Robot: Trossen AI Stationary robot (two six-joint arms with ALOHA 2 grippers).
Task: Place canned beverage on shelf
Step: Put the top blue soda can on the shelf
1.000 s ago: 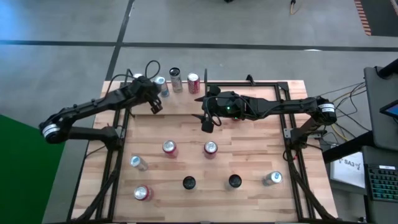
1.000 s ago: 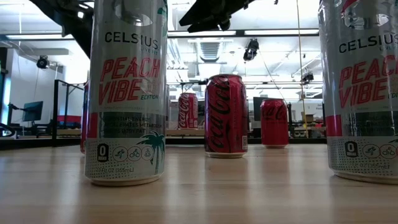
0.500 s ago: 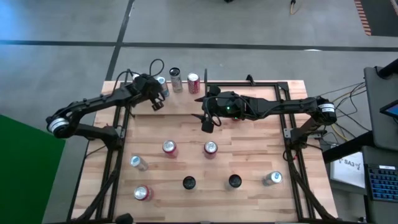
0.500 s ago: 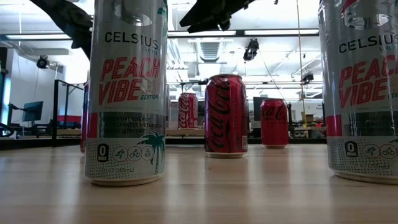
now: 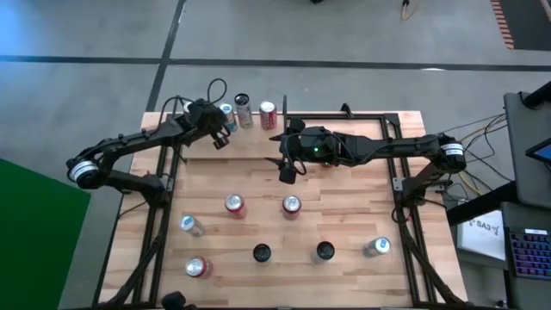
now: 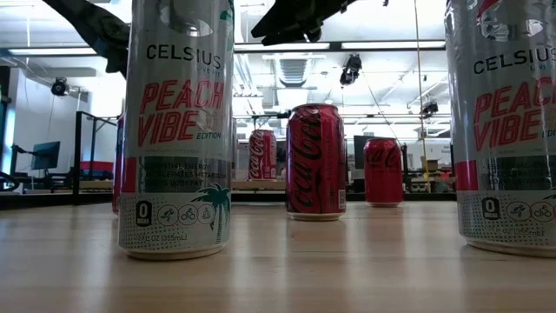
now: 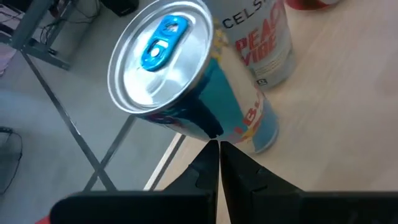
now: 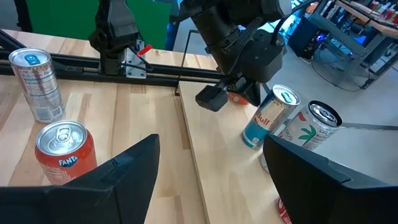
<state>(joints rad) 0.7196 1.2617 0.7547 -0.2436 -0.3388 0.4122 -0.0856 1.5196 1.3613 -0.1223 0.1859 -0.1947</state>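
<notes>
Fingers (image 7: 202,168) of my left gripper (image 7: 217,144) are pressed flat together, two dark wedges holding nothing, their tips right at the painted side of the blue can (image 7: 186,93). That can is smooth aluminium, pale blue and silver, with a shiny round lid and a bright blue tab. It stands straight. Just beside it is a silver Celsius can (image 7: 261,43), and a red can (image 5: 268,112) stands further along the same far edge of the shelf (image 5: 362,129), a light plank board edged with thin black rods.

My right gripper (image 5: 287,168) hovers over the middle of the table (image 5: 344,215), jaws wide, empty.

Since a second ago my left gripper has crept toward the far edge, closer to the blue can; my right gripper has not moved.
</notes>
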